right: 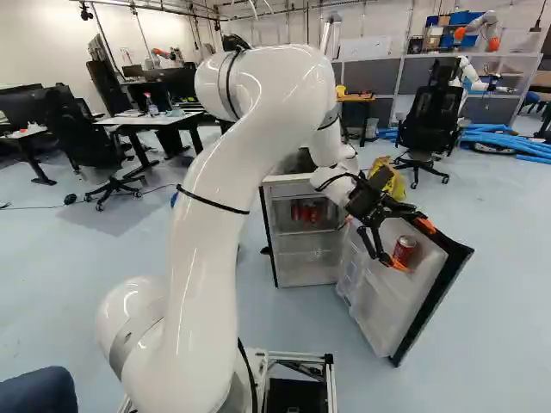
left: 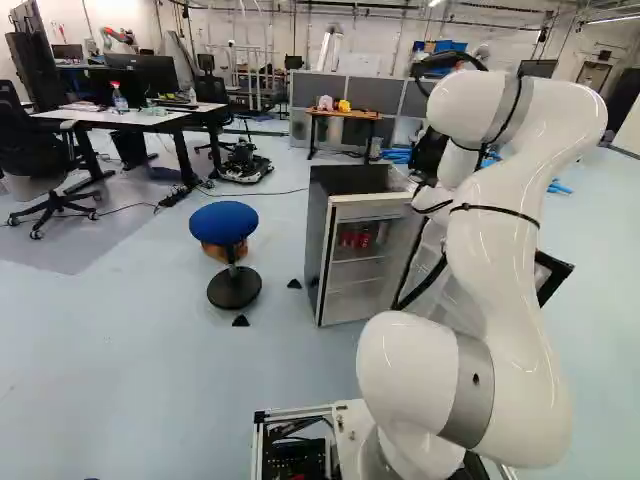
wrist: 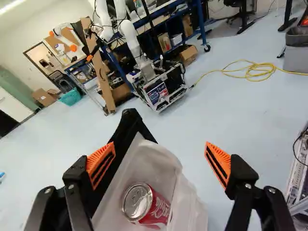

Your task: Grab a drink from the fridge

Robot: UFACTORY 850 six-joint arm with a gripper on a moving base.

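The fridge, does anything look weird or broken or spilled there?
The fridge's door hangs wide open, which looks odd because fridges usually stay shut. But the open gripper is near the red soda can in the door, so it's probably open on purpose. I see no spill or damage.

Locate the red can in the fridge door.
In the right base view, the red can sits right of the fridge's main body, in the open fridge door, close to the open gripper.
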